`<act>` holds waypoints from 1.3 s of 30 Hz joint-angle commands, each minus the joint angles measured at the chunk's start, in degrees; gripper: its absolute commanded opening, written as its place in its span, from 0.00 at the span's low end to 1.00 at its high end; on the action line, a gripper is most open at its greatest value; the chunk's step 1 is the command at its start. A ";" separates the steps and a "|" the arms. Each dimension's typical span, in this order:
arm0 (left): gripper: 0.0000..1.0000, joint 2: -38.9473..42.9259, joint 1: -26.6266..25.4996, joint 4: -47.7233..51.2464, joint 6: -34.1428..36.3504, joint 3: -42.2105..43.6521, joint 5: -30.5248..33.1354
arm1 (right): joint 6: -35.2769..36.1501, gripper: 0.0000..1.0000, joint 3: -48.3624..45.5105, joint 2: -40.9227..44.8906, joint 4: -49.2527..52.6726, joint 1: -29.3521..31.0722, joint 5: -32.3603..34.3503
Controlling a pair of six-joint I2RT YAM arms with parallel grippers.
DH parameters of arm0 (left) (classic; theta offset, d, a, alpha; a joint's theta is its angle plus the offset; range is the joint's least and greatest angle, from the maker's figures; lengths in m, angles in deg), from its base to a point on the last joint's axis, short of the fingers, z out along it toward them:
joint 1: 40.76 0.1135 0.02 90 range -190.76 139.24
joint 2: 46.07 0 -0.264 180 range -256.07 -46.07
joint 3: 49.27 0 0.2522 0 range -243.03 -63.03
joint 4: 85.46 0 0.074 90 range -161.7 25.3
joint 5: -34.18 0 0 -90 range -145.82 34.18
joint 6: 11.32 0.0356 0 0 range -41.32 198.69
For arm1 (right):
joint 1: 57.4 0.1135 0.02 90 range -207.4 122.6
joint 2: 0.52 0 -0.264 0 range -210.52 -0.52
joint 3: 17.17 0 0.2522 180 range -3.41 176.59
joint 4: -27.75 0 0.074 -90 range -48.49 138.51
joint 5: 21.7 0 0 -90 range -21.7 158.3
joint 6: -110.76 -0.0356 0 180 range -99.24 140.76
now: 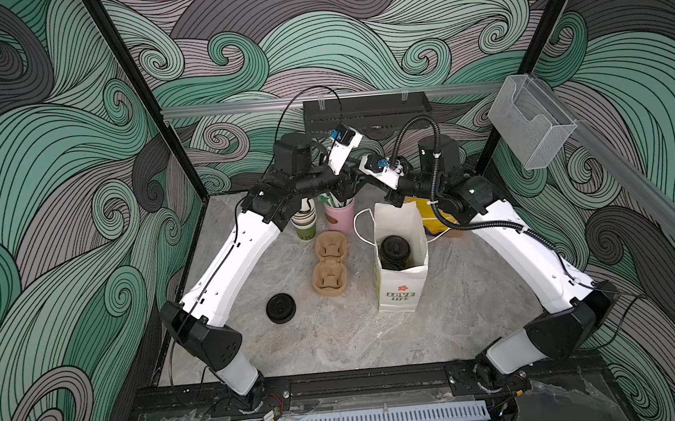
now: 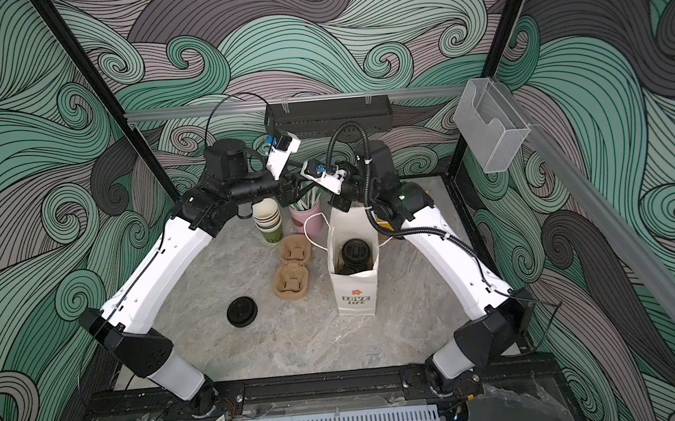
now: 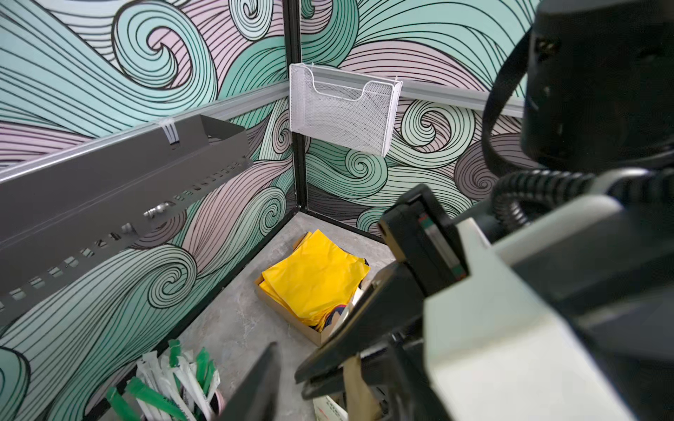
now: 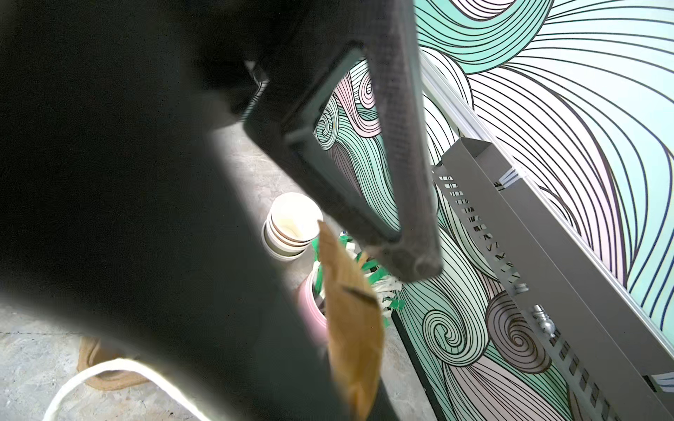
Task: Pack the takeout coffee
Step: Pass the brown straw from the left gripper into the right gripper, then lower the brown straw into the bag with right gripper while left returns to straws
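Observation:
One takeout coffee stands inside the white paper bag (image 1: pixel 402 297); only its black lid (image 1: pixel 394 250) (image 2: pixel 355 252) shows. Both grippers meet in the air behind the bag, above the pink cup. My right gripper (image 3: pixel 304 382) is shut on a flat brown paper piece (image 3: pixel 359 386) (image 4: pixel 350 328) that sticks out past its tips. My left gripper (image 1: pixel 346 188) is open; one dark finger (image 3: pixel 255 386) stands apart beside the right gripper's tips, its other finger is hidden. A stack of lidless olive-green cups (image 1: pixel 304 222) (image 4: pixel 291 226) stands at the back left.
A loose black lid (image 1: pixel 280 308) lies on the table front left. One brown two-cup pulp carrier lies left of the bag. The pink cup of straws (image 1: pixel 341 219) stands behind it. A box of yellow bags (image 3: pixel 317 284) sits in the back right corner.

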 commanded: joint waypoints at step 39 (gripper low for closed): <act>0.83 13.16 3.94 -14.33 -27.92 24.09 40.84 | -79.80 0.11 -13.83 6.68 18.03 12.42 38.43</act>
